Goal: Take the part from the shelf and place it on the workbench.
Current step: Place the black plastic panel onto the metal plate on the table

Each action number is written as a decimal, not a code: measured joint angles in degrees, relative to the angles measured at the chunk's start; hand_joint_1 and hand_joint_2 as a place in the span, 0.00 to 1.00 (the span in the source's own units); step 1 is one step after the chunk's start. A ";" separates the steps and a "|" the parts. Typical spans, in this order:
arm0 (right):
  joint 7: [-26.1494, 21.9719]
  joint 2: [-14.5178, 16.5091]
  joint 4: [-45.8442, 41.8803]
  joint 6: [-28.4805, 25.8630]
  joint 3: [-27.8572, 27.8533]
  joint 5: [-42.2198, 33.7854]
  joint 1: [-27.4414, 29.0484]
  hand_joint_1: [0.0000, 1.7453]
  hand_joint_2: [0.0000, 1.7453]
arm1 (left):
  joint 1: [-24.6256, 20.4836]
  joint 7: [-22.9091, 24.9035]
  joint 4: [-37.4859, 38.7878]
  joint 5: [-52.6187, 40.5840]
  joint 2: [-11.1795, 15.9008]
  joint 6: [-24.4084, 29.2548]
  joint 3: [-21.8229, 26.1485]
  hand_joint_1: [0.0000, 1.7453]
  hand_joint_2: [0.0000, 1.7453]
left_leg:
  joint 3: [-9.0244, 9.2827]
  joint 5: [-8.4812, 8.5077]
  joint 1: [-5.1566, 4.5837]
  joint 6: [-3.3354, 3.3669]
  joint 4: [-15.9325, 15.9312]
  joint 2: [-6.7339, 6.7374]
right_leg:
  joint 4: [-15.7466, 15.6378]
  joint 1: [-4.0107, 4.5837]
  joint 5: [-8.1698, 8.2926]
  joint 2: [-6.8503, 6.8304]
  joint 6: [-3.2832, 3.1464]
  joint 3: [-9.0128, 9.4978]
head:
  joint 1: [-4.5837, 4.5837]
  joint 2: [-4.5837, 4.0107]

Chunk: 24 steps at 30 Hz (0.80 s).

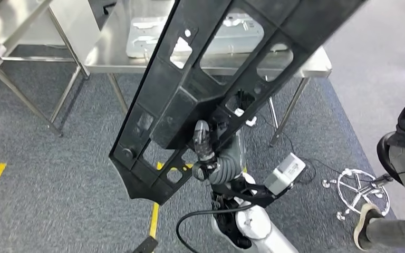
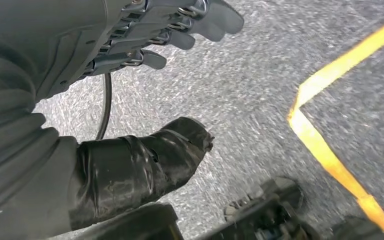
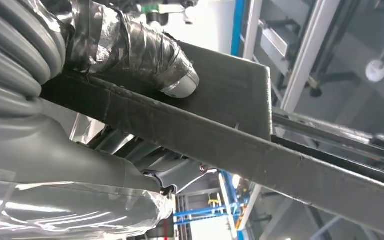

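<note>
A long, flat black plastic panel [image 1: 211, 89], ribbed and pierced with rectangular and rounded cut-outs, is held up in the air in the head view, its matte surface crossed by raised frames and small holes. Its long axis is seen running diagonally, from a blunt lower end near the yellow floor tape [image 1: 154, 219] up and away to the upper right, where it is cut off by the picture's edge; the upper part is seen in front of the stainless-steel workbench [image 1: 316, 66], not resting on it. The panel is gripped near its lower middle by the right hand [image 1: 204, 150], whose tape-wrapped thumb lies against the part's face. In the right wrist view the same grip is shown close: the right hand [image 3: 130, 50] is clamped on the panel [image 3: 240, 145], a thick taped thumb pressed on one side of a straight black rail and grey fingers tucked beneath it. The left hand [image 2: 145, 40] is seen hanging over speckled grey carpet [image 2: 250, 95], nothing held, its dark fingers loosely extended and apart from the black-taped thumb. A seated person's leg and shoe [image 1: 366, 224] are noted at the right, beside a chrome stool base [image 1: 359, 192].
</note>
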 joint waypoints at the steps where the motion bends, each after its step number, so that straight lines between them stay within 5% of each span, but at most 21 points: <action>1: -0.02 0.08 0.01 0.04 0.01 0.00 -0.07 1.00 1.00 | -0.01 0.01 0.00 -0.01 -0.01 0.00 0.00 0.00 1.00 | 0.25 -0.14 0.10 -0.31 0.46 0.08 | -0.25 -0.03 -0.10 0.05 -0.41 0.70 | 0.01 0.00; 3: -0.03 0.33 0.04 0.14 0.01 0.00 -0.28 1.00 1.00 | -0.18 0.02 0.00 -0.09 -0.04 0.00 0.00 0.00 1.00 | -1.23 -0.84 0.23 -0.86 4.06 0.29 | -0.48 -0.18 -0.56 0.06 -1.11 2.09 | -0.21 -0.01; 6: -0.02 0.48 0.30 0.31 0.00 -0.05 -0.42 1.00 1.00 | -0.25 0.09 0.00 -0.15 -0.05 -0.03 -0.01 0.00 1.00 | -8.24 -4.25 0.34 -1.58 13.82 0.48 | -0.51 -0.17 -1.96 0.03 -1.55 3.62 | -0.43 -0.01; 8: -0.01 0.48 0.59 0.35 0.00 -0.10 -0.39 1.00 1.00 | -0.07 0.18 0.00 -0.16 -0.04 -0.07 -0.02 0.00 1.00 | -11.24 -5.41 0.35 -1.65 15.12 0.51 | -0.46 -0.12 -3.16 0.19 -1.52 4.93 | -0.45 -0.01; 9: -0.01 0.48 0.71 0.36 0.00 -0.12 -0.39 1.00 1.00 | -0.02 0.20 0.00 -0.16 -0.02 -0.07 -0.02 0.00 1.00 | -11.40 -4.12 0.33 -1.47 13.02 0.52 | -0.44 -0.10 -3.85 0.27 -1.43 5.83 | -0.45 -0.01; 11: -0.02 0.48 0.94 0.38 0.01 -0.18 -0.42 1.00 1.00 | 0.06 0.21 0.01 -0.16 0.04 -0.09 -0.02 0.00 1.00 | -10.30 1.92 0.09 -0.81 6.19 0.58 | -0.39 -0.05 -5.32 0.30 -1.14 7.79 | -0.41 -0.01; 13: -0.03 0.51 1.21 0.48 0.03 -0.29 -0.52 1.00 1.00 | 0.08 0.27 0.02 -0.16 0.10 -0.14 -0.03 0.00 1.00 | -9.32 5.98 -0.38 -0.13 1.87 0.64 | -0.52 -0.01 -6.56 0.41 -0.53 8.97 | -0.30 0.00; 16: -0.01 0.63 1.41 0.69 0.05 -0.56 -0.68 1.00 1.00 | 0.04 0.37 0.02 -0.20 0.08 -0.15 -0.04 0.00 1.00 | -8.00 6.47 -0.44 0.83 0.47 0.58 | -0.23 0.01 -6.89 0.53 0.44 9.64 | -0.16 -0.01; 18: -0.05 0.65 1.42 0.81 0.05 -0.75 -0.89 1.00 1.00 | -0.08 0.37 0.01 -0.24 0.02 -0.12 -0.04 0.00 1.00 | -6.60 6.26 -0.22 1.34 -0.36 0.58 | 2.83 -0.09 -6.88 0.45 0.91 8.33 | -0.01 -0.01; 22: -0.04 0.63 1.78 1.11 0.05 -1.17 -0.96 1.00 1.00 | -0.19 0.40 0.02 -0.25 -0.01 -0.11 -0.04 0.00 1.00 | -4.32 4.52 -0.18 1.69 -0.73 0.55 | 14.17 -0.72 -11.30 0.37 1.84 -0.52 | 0.21 -0.01; 24: -0.03 0.61 2.05 1.27 0.05 -1.23 -0.93 1.00 1.00 | -0.07 0.48 0.02 -0.25 -0.01 -0.11 -0.04 0.00 1.00 | -2.76 3.28 -0.17 1.58 -0.73 0.43 | 12.88 -1.08 -11.26 0.35 2.14 -2.23 | 0.22 -0.01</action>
